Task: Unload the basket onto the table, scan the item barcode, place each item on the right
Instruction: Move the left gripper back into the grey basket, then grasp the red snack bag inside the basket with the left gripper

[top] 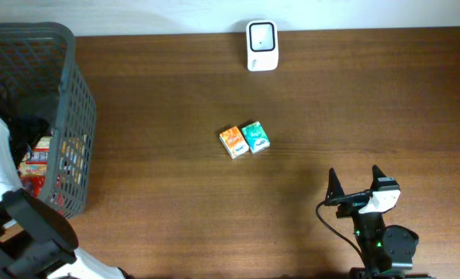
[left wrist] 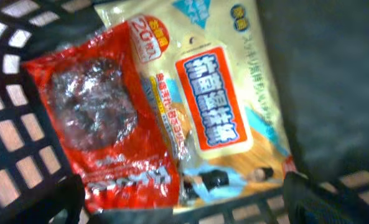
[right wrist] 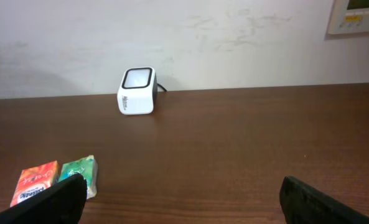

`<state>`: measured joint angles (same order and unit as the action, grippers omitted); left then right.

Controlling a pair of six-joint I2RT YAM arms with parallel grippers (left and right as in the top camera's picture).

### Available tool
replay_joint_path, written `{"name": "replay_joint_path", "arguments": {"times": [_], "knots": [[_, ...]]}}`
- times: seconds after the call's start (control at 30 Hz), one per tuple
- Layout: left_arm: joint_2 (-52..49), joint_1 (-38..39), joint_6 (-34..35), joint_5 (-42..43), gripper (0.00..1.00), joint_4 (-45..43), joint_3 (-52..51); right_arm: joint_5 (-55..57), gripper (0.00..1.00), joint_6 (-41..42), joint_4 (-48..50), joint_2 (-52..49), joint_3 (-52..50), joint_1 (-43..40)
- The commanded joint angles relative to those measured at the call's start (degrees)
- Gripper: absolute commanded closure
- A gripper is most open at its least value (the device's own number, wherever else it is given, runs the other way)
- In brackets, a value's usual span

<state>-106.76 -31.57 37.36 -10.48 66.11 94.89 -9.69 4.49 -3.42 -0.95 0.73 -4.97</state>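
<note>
Left wrist view: the left gripper point(left wrist: 187, 202), wide open and empty, is poised over a red packet point(left wrist: 103, 118) and a yellow packet point(left wrist: 215, 93) in the basket point(top: 74, 116). No packet is in hand yet; next, one packet must be gripped and shown to the scanner point(top: 261, 45). The right gripper point(top: 356, 180) is open, empty.
</note>
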Motion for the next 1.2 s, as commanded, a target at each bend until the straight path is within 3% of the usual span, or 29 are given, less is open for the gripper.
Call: {"name": "replay_joint_path", "arguments": {"times": [0.0, 0.23, 0.63, 0.67, 0.7, 0.8, 0.87, 1.03, 1.17], "knots": [[0.6, -0.1, 0.4, -2.8, 0.01, -6.7, -6.0, 0.5, 0.02, 0.0, -0.3, 0.3, -0.4, 0.4], [0.6, -0.1, 0.4, -10.8, 0.03, -13.0, -14.8, 0.5, 0.01, 0.0, -0.2, 0.3, -0.4, 0.4], [0.6, -0.1, 0.4, -15.5, 0.1, -18.4, -24.0, 0.5, 0.01, 0.0, -0.3, 0.3, -0.4, 0.4], [0.6, -0.1, 0.4, -16.0, 0.24, -18.9, -24.8, 0.5, 0.01, 0.0, -0.2, 0.3, -0.4, 0.4], [0.6, -0.1, 0.4, -16.0, 0.44, -19.0, -25.0, 0.5, 0.01, 0.0, -0.3, 0.3, -0.4, 0.4], [0.6, -0.1, 0.4, -15.9, 0.84, -19.4, -24.9, 0.5, 0.01, 0.0, -0.2, 0.3, -0.4, 0.4], [0.6, -0.1, 0.4, -15.8, 1.0, -19.4, -24.9, 0.5, 0.02, 0.0, -0.2, 0.3, -0.4, 0.4], [3.7, -0.1, 0.4, -9.4, 1.0, -16.9, -18.9, 0.5, 0.01, 0.0, -0.3, 0.3, -0.4, 0.4], [14.7, -0.1, 0.4, -3.5, 1.0, -15.6, -11.1, 0.5, 0.01, 0.0, -0.3, 0.3, -0.4, 0.4]]}}
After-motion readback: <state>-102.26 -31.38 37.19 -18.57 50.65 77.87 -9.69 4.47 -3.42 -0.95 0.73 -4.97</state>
